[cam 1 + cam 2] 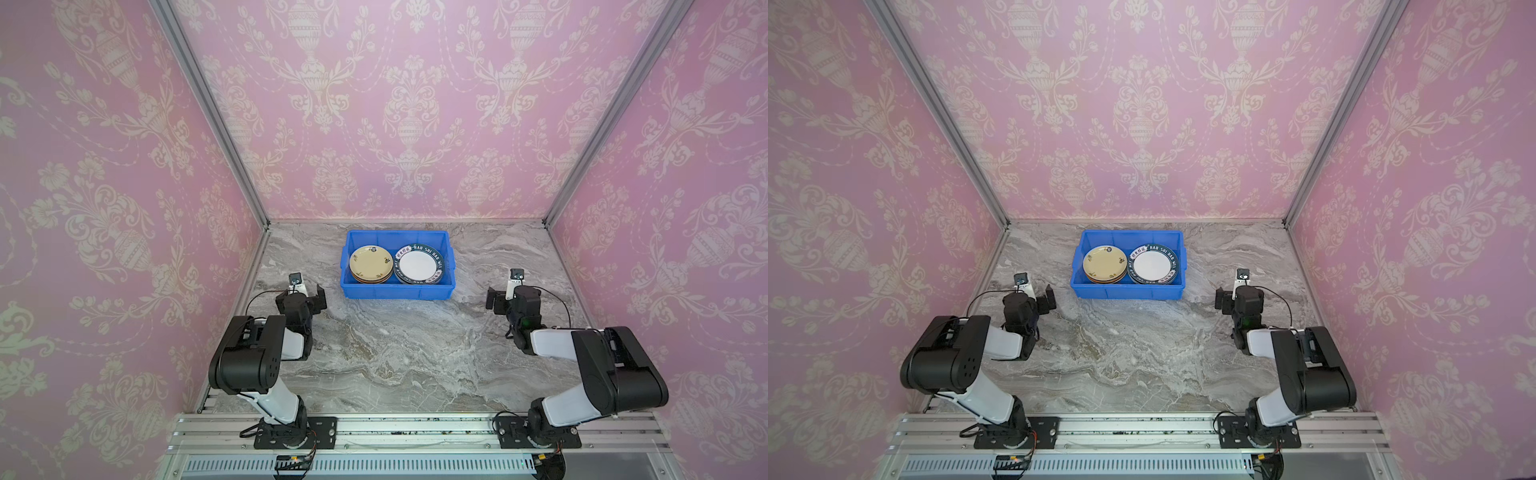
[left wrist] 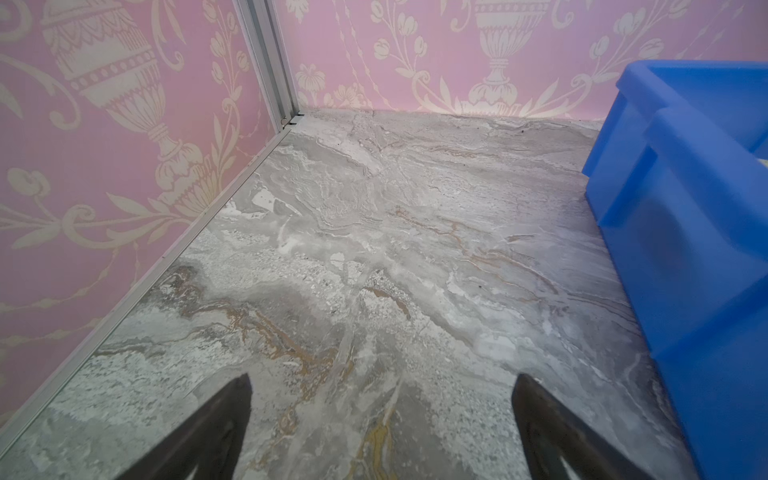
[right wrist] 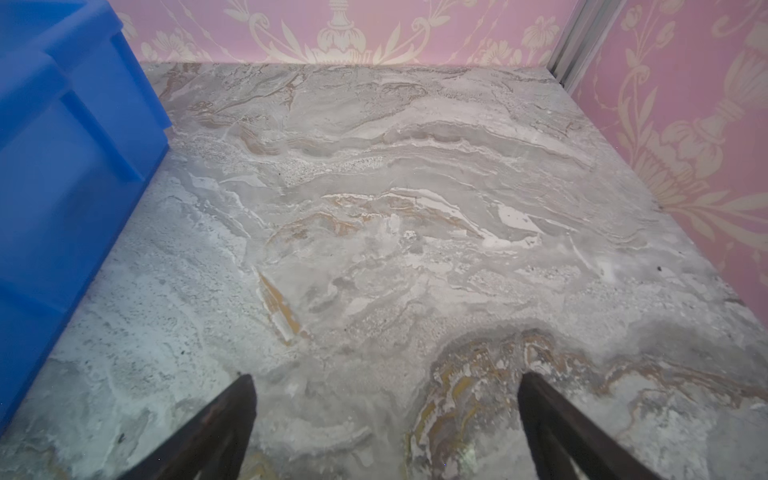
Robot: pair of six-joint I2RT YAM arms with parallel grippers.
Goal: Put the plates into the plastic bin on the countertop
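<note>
The blue plastic bin stands at the back middle of the grey marble countertop. Inside it lie two stacks of plates: a cream plate tops the left one, and a white plate with a dark lettered rim tops the right one. My left gripper hovers open and empty left of the bin. My right gripper is open and empty to the right of the bin.
Pink patterned walls with aluminium corner posts close in the counter on three sides. Both arm bases sit on a metal rail along the front edge.
</note>
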